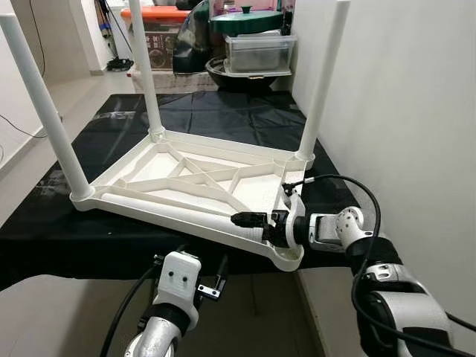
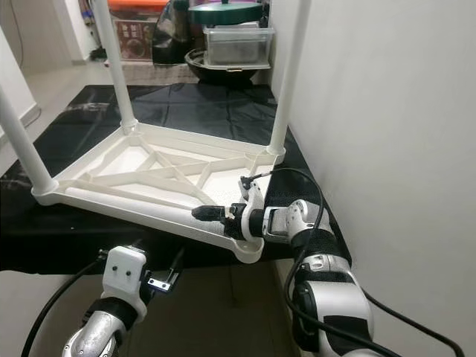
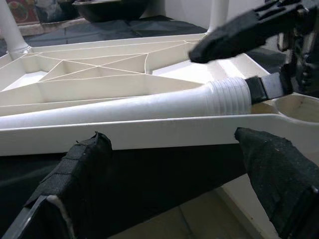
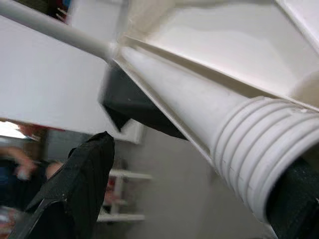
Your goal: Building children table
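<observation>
- Left eye view: a white tabletop (image 1: 195,178) lies upside down on a black cloth (image 1: 223,111), with three legs (image 1: 146,71) standing up from its corners. A fourth, loose leg (image 1: 178,206) lies along the near edge inside the frame. The right gripper (image 1: 249,219) is at that leg's threaded end, beside the empty near-right socket (image 1: 286,256). The left gripper (image 1: 199,277) hangs below the cloth's near edge, touching nothing
- Right eye view: same scene; bins (image 2: 238,46) stand beyond the cloth, by the wall (image 2: 387,134)
- Left wrist view: the left gripper's fingers (image 3: 75,174) are spread wide, with the tabletop's rim beyond them
- Right wrist view: one finger (image 4: 299,191) presses the leg's threaded end, the other (image 4: 84,169) stands off it; I cannot tell if it is pinched
</observation>
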{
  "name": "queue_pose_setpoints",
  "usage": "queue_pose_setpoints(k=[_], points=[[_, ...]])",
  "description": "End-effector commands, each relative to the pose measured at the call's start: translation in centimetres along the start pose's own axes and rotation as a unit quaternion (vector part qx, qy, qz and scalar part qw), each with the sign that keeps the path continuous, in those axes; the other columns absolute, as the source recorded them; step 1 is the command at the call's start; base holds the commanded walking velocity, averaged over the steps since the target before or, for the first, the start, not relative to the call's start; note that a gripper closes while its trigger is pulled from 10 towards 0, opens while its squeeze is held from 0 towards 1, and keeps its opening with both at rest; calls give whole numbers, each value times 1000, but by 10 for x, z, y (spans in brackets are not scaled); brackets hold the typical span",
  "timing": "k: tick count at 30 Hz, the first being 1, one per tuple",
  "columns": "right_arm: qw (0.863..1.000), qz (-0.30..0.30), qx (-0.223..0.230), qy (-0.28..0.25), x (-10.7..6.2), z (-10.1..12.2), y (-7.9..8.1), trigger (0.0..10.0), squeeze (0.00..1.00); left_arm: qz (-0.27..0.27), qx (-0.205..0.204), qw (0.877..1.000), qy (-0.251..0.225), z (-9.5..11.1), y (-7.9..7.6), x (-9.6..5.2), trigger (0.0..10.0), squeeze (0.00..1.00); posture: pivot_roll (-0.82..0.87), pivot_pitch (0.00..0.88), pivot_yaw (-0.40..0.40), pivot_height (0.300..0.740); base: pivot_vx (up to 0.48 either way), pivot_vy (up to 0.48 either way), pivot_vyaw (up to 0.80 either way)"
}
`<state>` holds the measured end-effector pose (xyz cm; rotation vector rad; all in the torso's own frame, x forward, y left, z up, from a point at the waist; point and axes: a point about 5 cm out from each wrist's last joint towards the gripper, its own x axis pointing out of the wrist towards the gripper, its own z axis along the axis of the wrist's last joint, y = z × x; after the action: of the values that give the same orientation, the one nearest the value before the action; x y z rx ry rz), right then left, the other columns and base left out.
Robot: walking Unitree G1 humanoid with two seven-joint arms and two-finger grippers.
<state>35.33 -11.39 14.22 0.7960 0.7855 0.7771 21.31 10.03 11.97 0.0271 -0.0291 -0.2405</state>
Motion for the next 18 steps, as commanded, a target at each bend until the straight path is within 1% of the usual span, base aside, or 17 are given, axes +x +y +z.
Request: queue_pose_setpoints(k=[1,2,5,6,8,9,13,18], points=[[999,42,11,-7,6,-2,10,10000,0,2,3,1000,0,1,0,-1,10000,0,-29,0,-36,740,0,0,0],[998,55,13,-10,7,-3,13,10000,0,3,4,1000,0,1,1,-1,10000,0,-29,0,-36,740,0,0,0],[998,55,13,-10,7,-3,13,10000,0,3,4,1000,0,1,1,-1,10000,0,-29,0,-36,740,0,0,0],[998,67,12,-14,8,-1,17,8000,0,5,4,1000,0,1,1,0,10000,0,-21,0,-42,740,0,0,0],[998,67,12,-14,8,-1,17,8000,0,5,4,1000,0,1,1,0,10000,0,-21,0,-42,740,0,0,0],[998,68,12,-15,8,-1,18,0,0,5,4,1000,0,1,1,0,10000,0,-21,0,-42,740,0,0,0],[998,67,1,-16,7,1,18,0,0,4,5,1000,0,1,1,0,10000,0,-24,0,-42,740,0,0,0],[998,58,-1,-21,7,2,17,0,0,5,5,1000,0,1,1,0,10000,0,-24,0,-42,740,0,0,0]])
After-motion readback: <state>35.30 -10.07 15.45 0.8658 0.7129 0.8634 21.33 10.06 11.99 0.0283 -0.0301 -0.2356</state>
